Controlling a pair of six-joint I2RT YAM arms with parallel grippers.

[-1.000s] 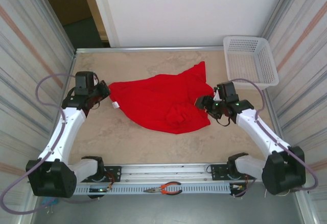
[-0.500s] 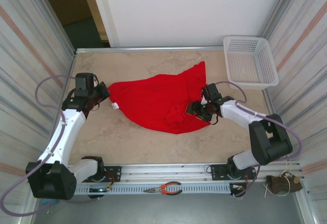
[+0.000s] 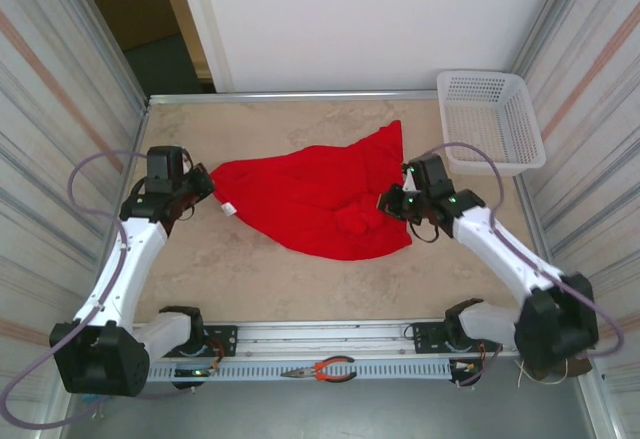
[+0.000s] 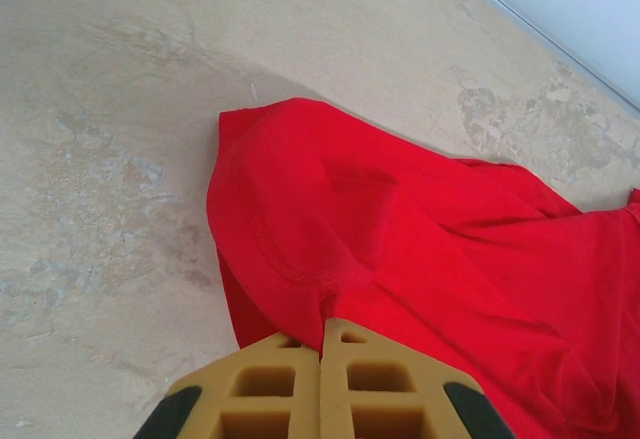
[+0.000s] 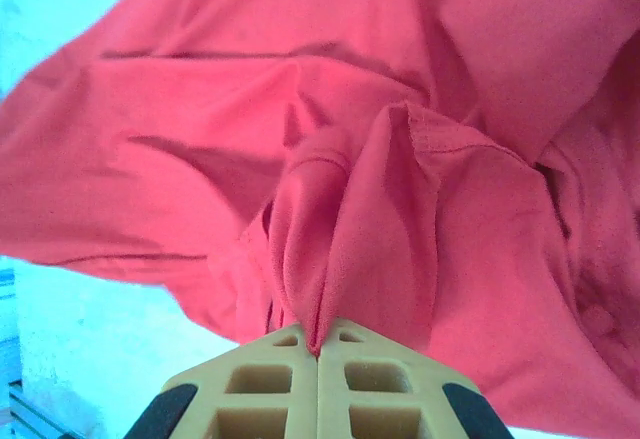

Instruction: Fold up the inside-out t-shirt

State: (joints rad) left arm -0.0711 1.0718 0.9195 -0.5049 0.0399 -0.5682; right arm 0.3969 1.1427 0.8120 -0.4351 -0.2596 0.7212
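T-shirt of wrinkled bright red cloth [image 3: 320, 199] lies on the surface [image 3: 250, 271] — your left fingers [image 4: 262, 391] pinch its edge, your right fingers [image 5: 262, 391] clamp a bunched fold. Grasping looks done; next, likely spread it flat.

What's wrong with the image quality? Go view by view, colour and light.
Top external: even, soft light, faint shadows, t-shirt true red on a tan table. Left wrist: natural colours, sharp stitching, no glare. Right wrist: strong colour cast, table pale cyan and washed out, t-shirt pinkish; folds near the fingers are sharp.
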